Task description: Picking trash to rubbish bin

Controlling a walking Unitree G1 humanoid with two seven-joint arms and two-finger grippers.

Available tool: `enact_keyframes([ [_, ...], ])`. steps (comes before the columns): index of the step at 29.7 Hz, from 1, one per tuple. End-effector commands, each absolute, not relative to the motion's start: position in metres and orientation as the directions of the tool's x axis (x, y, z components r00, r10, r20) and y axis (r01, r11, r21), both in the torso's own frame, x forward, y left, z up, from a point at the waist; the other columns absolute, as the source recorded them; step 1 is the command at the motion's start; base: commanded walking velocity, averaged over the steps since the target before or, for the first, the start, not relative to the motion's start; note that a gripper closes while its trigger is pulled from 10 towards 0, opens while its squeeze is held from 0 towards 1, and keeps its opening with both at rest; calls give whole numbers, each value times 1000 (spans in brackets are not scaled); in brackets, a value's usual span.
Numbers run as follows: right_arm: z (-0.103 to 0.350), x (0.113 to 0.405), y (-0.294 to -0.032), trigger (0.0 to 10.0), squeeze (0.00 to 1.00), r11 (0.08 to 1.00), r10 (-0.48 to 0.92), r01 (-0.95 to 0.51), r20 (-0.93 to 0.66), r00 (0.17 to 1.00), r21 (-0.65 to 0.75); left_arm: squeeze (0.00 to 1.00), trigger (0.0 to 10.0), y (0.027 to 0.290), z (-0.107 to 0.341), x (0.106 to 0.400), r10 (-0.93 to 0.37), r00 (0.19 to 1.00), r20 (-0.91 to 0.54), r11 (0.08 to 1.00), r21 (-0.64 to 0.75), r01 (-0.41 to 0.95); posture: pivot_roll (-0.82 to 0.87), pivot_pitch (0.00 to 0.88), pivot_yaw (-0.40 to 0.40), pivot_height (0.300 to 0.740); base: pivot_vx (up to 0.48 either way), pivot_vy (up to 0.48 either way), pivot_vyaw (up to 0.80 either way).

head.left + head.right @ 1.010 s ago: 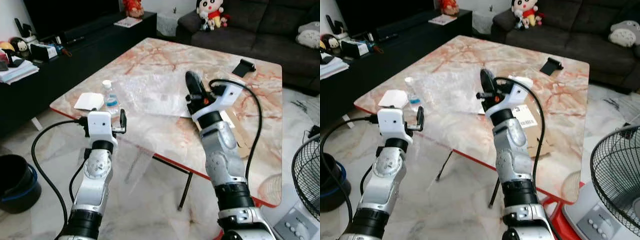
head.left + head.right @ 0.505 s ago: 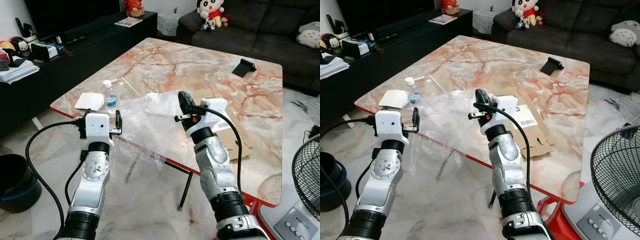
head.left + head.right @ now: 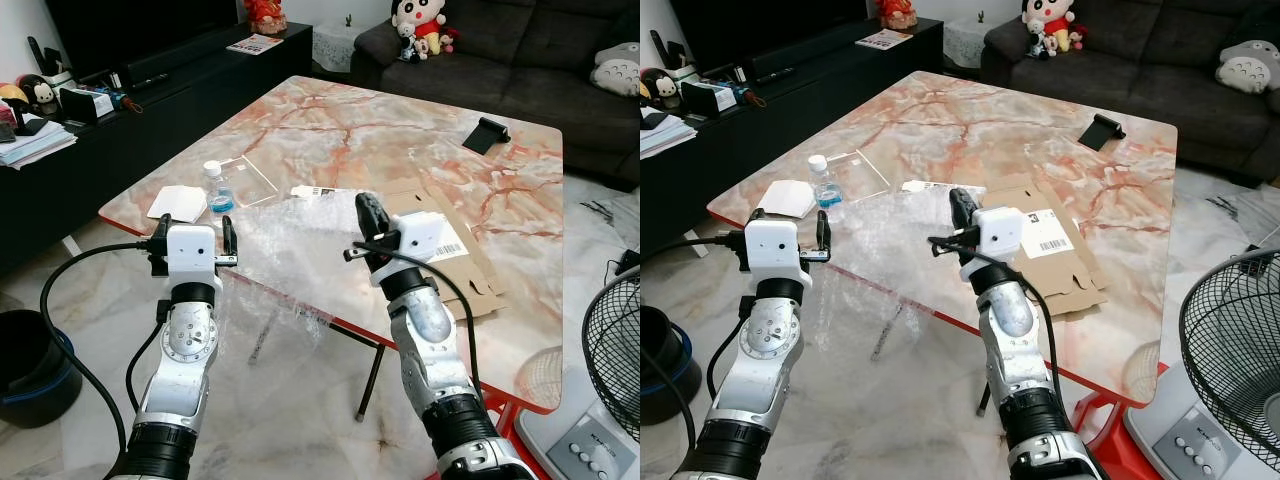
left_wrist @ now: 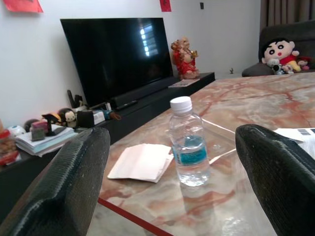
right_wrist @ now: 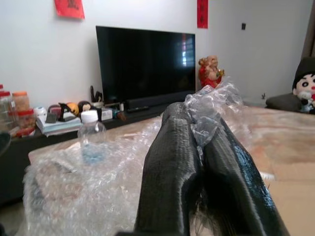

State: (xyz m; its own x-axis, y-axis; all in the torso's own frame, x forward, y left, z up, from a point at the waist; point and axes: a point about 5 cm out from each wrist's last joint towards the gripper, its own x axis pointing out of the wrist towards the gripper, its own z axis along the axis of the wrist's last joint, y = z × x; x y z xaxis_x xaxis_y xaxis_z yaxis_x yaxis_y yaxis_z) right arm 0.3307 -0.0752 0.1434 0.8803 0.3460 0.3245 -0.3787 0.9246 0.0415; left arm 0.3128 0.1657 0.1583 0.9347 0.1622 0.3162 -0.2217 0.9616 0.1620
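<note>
Right tool [image 5: 197, 162] pinches bubble wrap [image 3: 290, 240] at its tip

- The two eye views look from the head forward and down on the table [image 3: 420, 130] and both arms.
- Each wrist view looks low and close along its hand across the table, toward the television [image 4: 118, 54].
- All four views share the water bottle [image 3: 219, 190].

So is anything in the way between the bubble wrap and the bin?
The right gripper already pinches the bubble wrap. The bin sits on the floor to the robot's left, and the raised left arm stands between them.
</note>
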Motion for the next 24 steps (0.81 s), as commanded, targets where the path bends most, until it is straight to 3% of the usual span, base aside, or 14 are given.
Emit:
enact_keyframes([
  [1,141,329,-70,10000,0,920,361,-390,325,874,28,0,10000,163,167,313,153,920,361,959,169,-226,40,0,-6,740,0,0,0],
  [24,138,330,-73,10000,0,915,362,-397,303,882,64,0,10000,161,163,310,156,924,350,961,165,-224,33,26,-20,740,0,0,0],
])
